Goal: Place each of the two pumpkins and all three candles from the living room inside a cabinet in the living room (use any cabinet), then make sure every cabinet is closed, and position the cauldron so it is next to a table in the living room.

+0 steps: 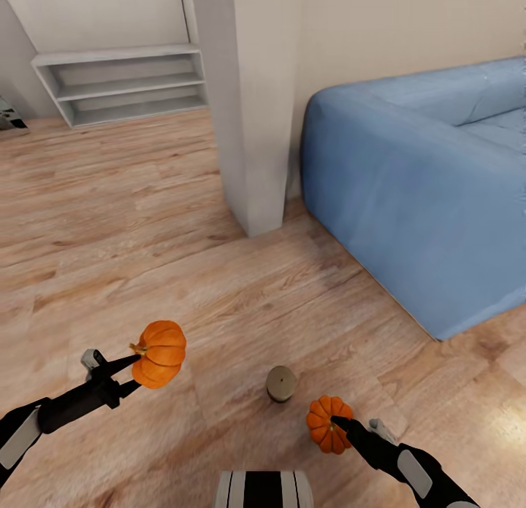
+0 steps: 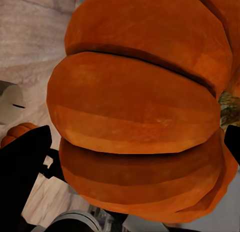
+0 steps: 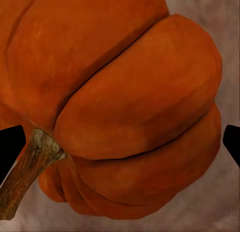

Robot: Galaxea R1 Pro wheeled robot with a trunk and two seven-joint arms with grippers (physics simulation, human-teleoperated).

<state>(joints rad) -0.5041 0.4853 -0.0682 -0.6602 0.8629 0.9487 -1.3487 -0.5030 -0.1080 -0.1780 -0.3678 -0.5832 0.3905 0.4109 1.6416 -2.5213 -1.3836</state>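
Two pumpkins are in play. One pumpkin (image 1: 159,352) is held up off the wood floor (image 1: 146,223) by the left gripper (image 1: 140,363), tipped on its side with the stem toward the arm. The second pumpkin (image 1: 329,423) sits low, at or just above the floorboards, with the right gripper (image 1: 337,422) on it. Between the two, a stubby tan candle (image 1: 281,383) stands upright on the floor, near the second pumpkin but apart from it.

Risks are judged as follows. The left pumpkin could slip, since it is pinched on rounded ribs near one side and hangs well out from the dark fingers (image 2: 25,167). The right pumpkin could roll or pop free if it is lifted on a shallow bite, and a swing of that arm could knock the candle over. The blue sofa (image 1: 424,194) and the white pillar (image 1: 245,114) stand beyond, with a low white shelf unit (image 1: 124,85) further back; a turn with both arms loaded could clip them.

The left fingers are clamped on their pumpkin (image 2: 135,107), spread to its width. In the right wrist view the fingertips (image 3: 11,147) are seen flanking the other pumpkin (image 3: 125,102) at both sides, apparently closed against it, though firm contact cannot be confirmed.
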